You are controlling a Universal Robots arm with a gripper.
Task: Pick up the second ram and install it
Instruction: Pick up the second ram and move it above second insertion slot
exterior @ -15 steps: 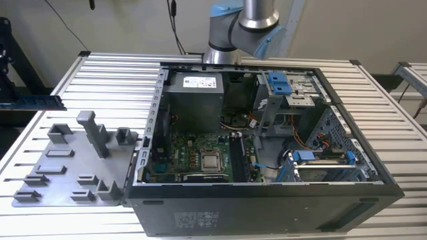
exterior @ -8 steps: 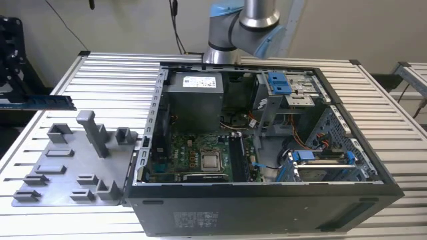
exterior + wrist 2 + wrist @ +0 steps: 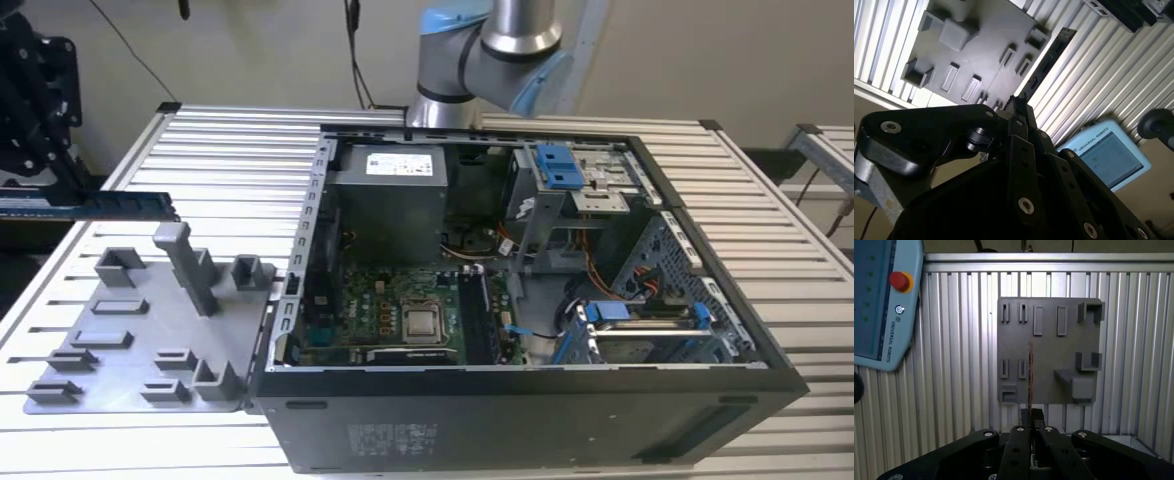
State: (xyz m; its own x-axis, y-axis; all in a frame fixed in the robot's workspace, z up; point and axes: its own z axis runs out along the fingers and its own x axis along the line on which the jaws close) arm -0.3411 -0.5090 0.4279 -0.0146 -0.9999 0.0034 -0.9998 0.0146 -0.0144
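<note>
**A:** In the exterior view, where is the second ram (image 3: 127,205)?

**B:** It is the thin blue stick at the exterior view's left. It lies level, just past the far edge of the grey tray (image 3: 134,325), and one end runs out of the picture. It is well apart from the open computer case (image 3: 534,375). The case stands on the slatted table (image 3: 747,180) and its motherboard (image 3: 387,300) is uncovered. The arm (image 3: 494,40) rises behind the case.

**A:** What does the second wrist view show?

**B:** Here the gripper (image 3: 1016,102) has its jaws drawn narrow, pressed on the ram near its middle. The stick looks dark from this side. It points away from the jaws over the table slats, just beside the edge of the tray. A teach pendant (image 3: 1109,155) is near, on the other side of the stick.

**A:** And the first wrist view?

**B:** The ram is seen edge-on, as one thin line. It passes between the jaws and goes out across the face of the tray. The jaws are close together and hold it between them. The pendant is well apart from the tray, over the slats.
</note>
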